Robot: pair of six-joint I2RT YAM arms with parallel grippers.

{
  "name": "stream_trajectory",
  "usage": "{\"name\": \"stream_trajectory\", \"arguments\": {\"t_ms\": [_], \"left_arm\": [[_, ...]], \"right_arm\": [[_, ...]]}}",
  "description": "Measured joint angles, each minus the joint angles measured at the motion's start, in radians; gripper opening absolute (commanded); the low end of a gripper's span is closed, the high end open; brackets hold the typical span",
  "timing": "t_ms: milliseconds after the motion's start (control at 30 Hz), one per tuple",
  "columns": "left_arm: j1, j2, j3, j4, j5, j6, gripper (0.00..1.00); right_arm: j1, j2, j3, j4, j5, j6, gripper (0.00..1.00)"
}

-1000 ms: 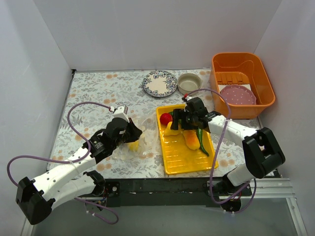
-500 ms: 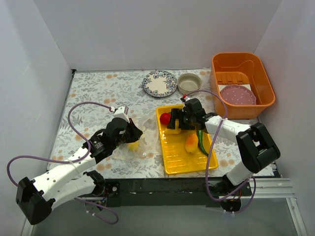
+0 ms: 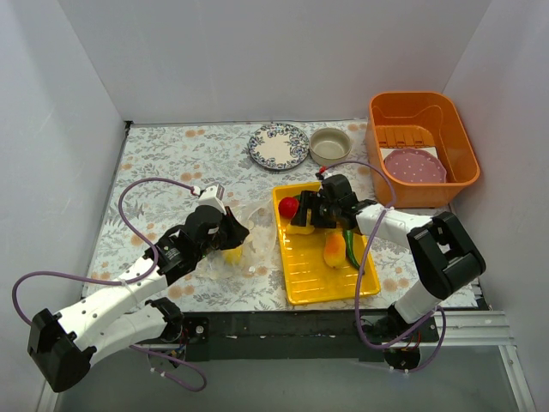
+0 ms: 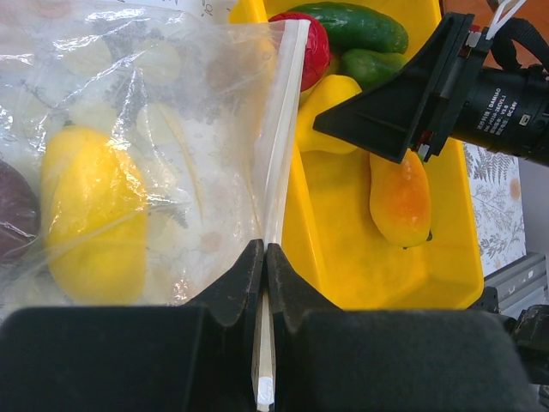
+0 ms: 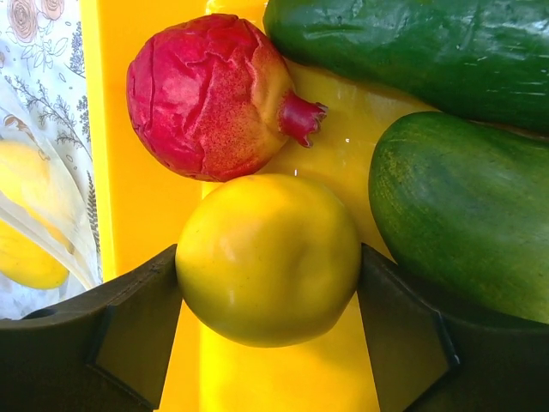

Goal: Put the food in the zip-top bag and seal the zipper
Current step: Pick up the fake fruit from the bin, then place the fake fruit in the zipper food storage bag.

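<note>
The clear zip-top bag (image 4: 171, 129) lies left of the yellow tray (image 3: 317, 283). It holds a yellow fruit (image 4: 86, 215) and a dark purple piece (image 4: 13, 210). My left gripper (image 4: 264, 253) is shut on the pale zipper (image 4: 281, 129) at the bag's mouth, next to the tray's edge. My right gripper (image 5: 268, 283) is at the tray's far left, its fingers against both sides of a round yellow fruit (image 5: 268, 257). A red pomegranate (image 5: 210, 94) and a green cucumber (image 5: 412, 51) lie just beyond it. An orange mango (image 3: 334, 249) and a green chili (image 3: 352, 245) lie further along the tray.
An orange basin (image 3: 463, 163) with a pink plate (image 3: 415, 165) stands at the back right. A patterned plate (image 3: 279, 146) and a small bowl (image 3: 329, 144) sit behind the tray. White walls close in the table on three sides.
My right gripper has closed on the yellow fruit beside the pomegranate. My left gripper has stayed on the zipper.
</note>
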Motion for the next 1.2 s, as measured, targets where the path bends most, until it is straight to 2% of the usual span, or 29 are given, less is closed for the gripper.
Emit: {"name": "stream_trajectory", "arguments": {"t_ms": [100, 233, 667, 833, 1033, 1200], "left_arm": [[0.0, 0.0, 0.0, 0.0, 0.0, -0.001, 0.0], [0.0, 0.0, 0.0, 0.0, 0.0, -0.002, 0.0], [0.0, 0.009, 0.023, -0.001, -0.011, -0.003, 0.0], [0.0, 0.03, 0.041, 0.001, -0.022, -0.023, 0.0], [0.0, 0.035, 0.041, 0.008, -0.018, -0.058, 0.0], [0.0, 0.032, 0.041, 0.025, 0.009, -0.077, 0.0]], "right_arm": [[0.0, -0.002, -0.004, 0.001, 0.001, 0.001, 0.36], [0.0, -0.031, -0.006, -0.006, 0.001, 0.0, 0.35], [0.021, -0.28, -0.007, -0.022, -0.009, -0.019, 0.36], [0.069, -0.271, -0.003, -0.027, -0.035, -0.041, 0.36], [0.184, -0.215, 0.029, 0.003, -0.033, -0.044, 0.37], [0.259, -0.136, 0.083, 0.038, 0.006, -0.034, 0.44]]}}
